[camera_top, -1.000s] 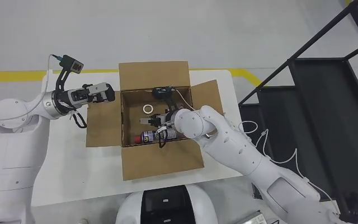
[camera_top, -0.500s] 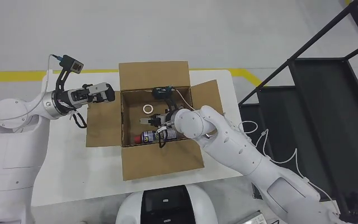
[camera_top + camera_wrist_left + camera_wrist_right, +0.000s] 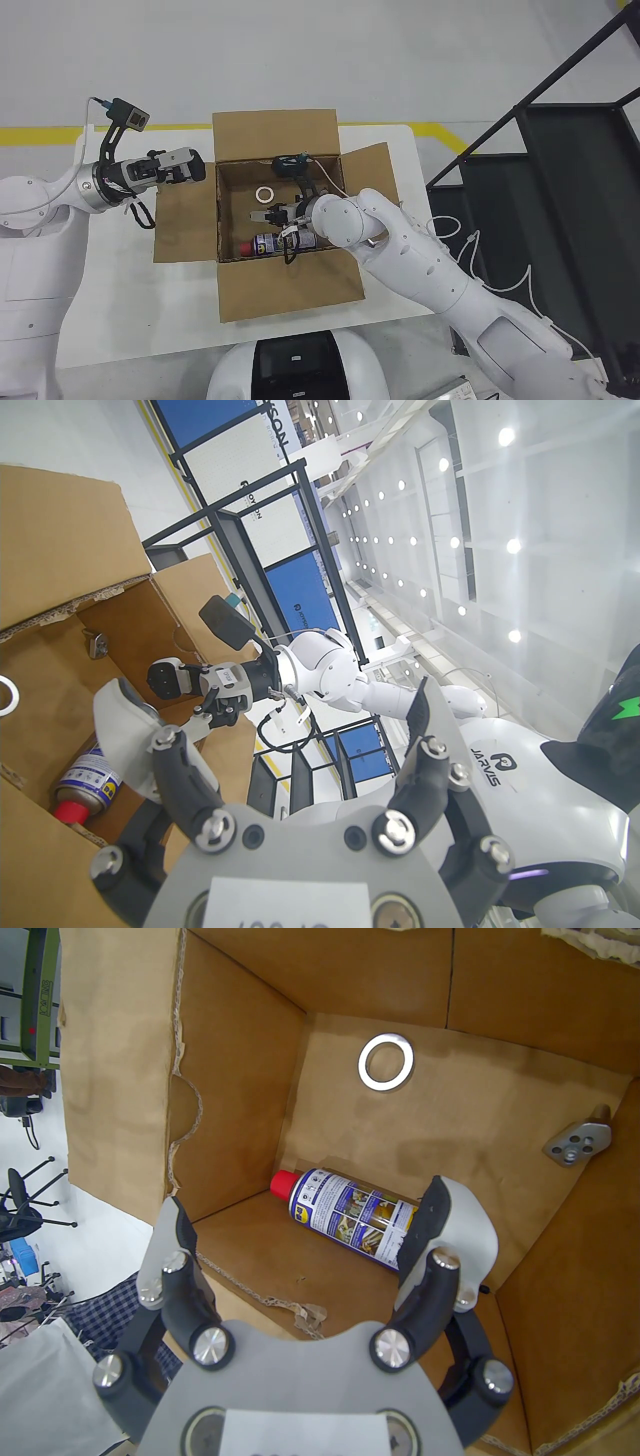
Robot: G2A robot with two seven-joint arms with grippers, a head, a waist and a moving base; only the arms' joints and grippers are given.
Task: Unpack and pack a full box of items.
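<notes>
Over the red-capped blue spray can (image 3: 350, 1220) inside the brown cardboard box (image 3: 235, 1078), the right gripper (image 3: 304, 1198) stays motionless, jaws apart, so unpacking waits.

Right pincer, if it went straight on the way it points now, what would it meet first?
Probably the can lying on the box floor: the open right pincer points down at it. Depth is hard to judge.

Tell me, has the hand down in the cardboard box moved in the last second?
No. In the top view the right hand sits at the same spot over the spray can, no nearer any wall of the box.
</notes>
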